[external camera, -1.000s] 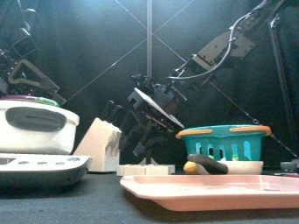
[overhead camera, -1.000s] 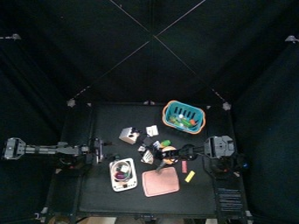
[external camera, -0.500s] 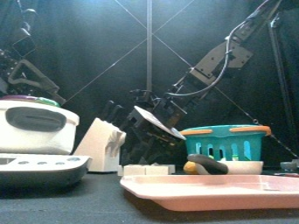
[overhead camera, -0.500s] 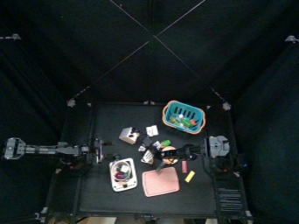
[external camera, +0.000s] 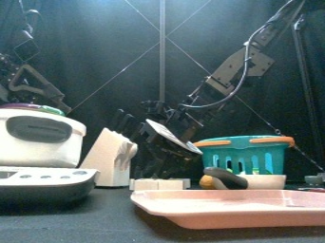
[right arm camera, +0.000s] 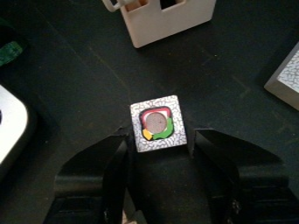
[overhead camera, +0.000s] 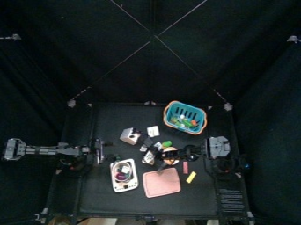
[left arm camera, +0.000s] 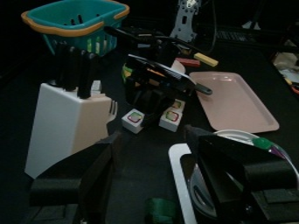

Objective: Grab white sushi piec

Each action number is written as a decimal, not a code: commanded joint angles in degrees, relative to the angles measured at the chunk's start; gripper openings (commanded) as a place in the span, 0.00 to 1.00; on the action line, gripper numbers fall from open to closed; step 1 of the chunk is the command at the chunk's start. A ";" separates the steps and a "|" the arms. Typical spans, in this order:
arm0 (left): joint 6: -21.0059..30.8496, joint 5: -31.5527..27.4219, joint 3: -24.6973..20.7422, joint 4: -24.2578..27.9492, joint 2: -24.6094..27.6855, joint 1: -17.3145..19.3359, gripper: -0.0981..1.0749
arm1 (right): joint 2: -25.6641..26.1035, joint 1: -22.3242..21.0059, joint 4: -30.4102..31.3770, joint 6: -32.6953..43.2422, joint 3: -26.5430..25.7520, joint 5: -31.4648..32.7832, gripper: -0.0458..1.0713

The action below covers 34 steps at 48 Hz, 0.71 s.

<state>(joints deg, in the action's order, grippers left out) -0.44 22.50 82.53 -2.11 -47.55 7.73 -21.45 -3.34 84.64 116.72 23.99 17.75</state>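
The table point(right arm camera: 70, 61) has a matt black top with a fine grain, like felt or rough rubber. The white sushi piece point(right arm camera: 158, 124) has a printed, crackle-patterned top with a matt grey-brown middle. The knife block point(left arm camera: 65, 122) is white and matt, maybe painted wood or plastic. The pink tray point(external camera: 235, 204) is smooth plastic with a soft gloss. The teal basket point(external camera: 244, 152) is plastic with open slats. The curtains point(overhead camera: 70, 53) are dull black cloth.
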 commanded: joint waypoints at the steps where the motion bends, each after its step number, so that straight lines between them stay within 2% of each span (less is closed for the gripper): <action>1: -0.09 0.26 -0.53 0.09 0.09 -0.09 0.88 | 1.76 -0.35 -0.26 0.26 -0.53 -0.18 0.62; 6: -0.09 0.35 -0.62 0.09 0.09 -0.09 0.88 | 3.34 -0.18 -1.49 0.18 -0.70 -0.09 0.58; 15: -0.09 0.35 -0.62 0.09 0.09 -0.09 0.88 | 5.63 0.18 -1.93 0.18 -0.79 -0.09 0.58; 34: -0.09 0.35 -0.62 0.09 0.09 -0.09 0.88 | 5.98 0.97 -3.52 0.26 -2.20 -0.09 0.58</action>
<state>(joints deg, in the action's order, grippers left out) -0.44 22.50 82.53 -2.11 -47.64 7.73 -18.54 -2.90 81.91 116.89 23.55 17.58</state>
